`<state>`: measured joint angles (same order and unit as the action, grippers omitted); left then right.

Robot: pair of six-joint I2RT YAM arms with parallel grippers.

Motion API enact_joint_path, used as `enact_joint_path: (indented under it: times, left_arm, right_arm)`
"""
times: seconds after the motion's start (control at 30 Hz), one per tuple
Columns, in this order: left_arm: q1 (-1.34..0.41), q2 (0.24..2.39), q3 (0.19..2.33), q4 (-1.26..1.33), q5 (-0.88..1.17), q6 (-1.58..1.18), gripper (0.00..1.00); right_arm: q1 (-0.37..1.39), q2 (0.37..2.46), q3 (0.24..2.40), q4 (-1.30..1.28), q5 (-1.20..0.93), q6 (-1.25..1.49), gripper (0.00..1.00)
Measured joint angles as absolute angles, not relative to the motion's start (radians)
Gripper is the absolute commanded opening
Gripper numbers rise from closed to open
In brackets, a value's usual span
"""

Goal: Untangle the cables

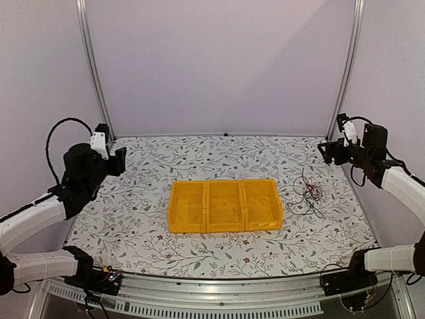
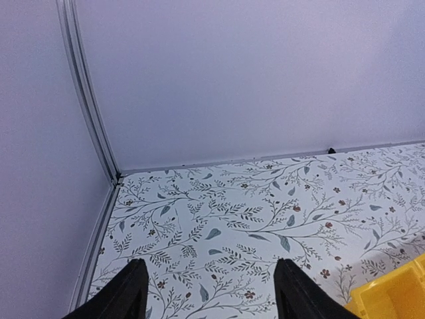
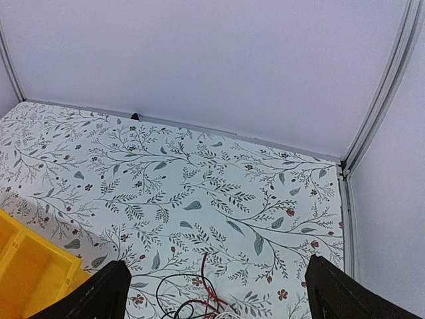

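Top external view shows the cables (image 1: 306,193) in one loose tangle on the flowered table (image 1: 133,226), just to the right of the yellow bin (image 1: 224,184). Red, green and black strands are clear; a white one seems to be among them, but it is too thin to be sure. The left gripper (image 2: 209,292) is partly open and holds nothing. The right gripper (image 3: 216,269) is wide and also empty, and the tangle appears low between its fingers.

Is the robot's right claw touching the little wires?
Apart. The right wrist view shows the right gripper open, its fingers well clear of the cables on both sides, with table showing between.
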<state>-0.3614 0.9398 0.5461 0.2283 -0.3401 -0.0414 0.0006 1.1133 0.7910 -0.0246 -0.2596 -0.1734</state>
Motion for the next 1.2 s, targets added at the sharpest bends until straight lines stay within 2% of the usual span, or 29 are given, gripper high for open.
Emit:
enact_joint_path:
  times: [0.13, 0.23, 0.43, 0.6, 0.73, 0.9, 1.2]
  left_arm:
    - [-0.355, 0.92, 0.516, 0.249, -0.291, -0.03, 0.78]
    - [-0.354, 0.921, 0.513, 0.256, -0.231, -0.022, 0.81]
    - [-0.41, 0.948, 0.526, 0.241, -0.137, -0.032, 0.78]
    - [-0.561, 0.972, 0.587, 0.18, -0.099, -0.074, 0.71]
    - [-0.662, 0.991, 0.655, 0.121, -0.087, -0.131, 0.65]
    - [-0.805, 1.048, 0.72, 0.034, -0.091, -0.204, 0.64]
    - [-1.085, 1.27, 0.816, -0.049, -0.126, -0.344, 0.65]
  right_arm:
    - [-0.003, 1.117, 0.766, -0.012, -0.261, -0.184, 0.98]
    - [-0.003, 1.118, 0.756, -0.01, -0.259, -0.204, 0.99]
    - [-0.008, 1.118, 0.816, -0.109, -0.243, -0.267, 0.99]
    - [-0.01, 1.1, 0.891, -0.215, -0.276, -0.318, 0.99]
    - [-0.01, 1.087, 0.906, -0.312, -0.324, -0.361, 0.91]
    - [-0.012, 1.12, 0.909, -0.407, -0.341, -0.412, 0.81]
    - [-0.014, 1.412, 1.008, -0.447, -0.39, -0.419, 0.68]
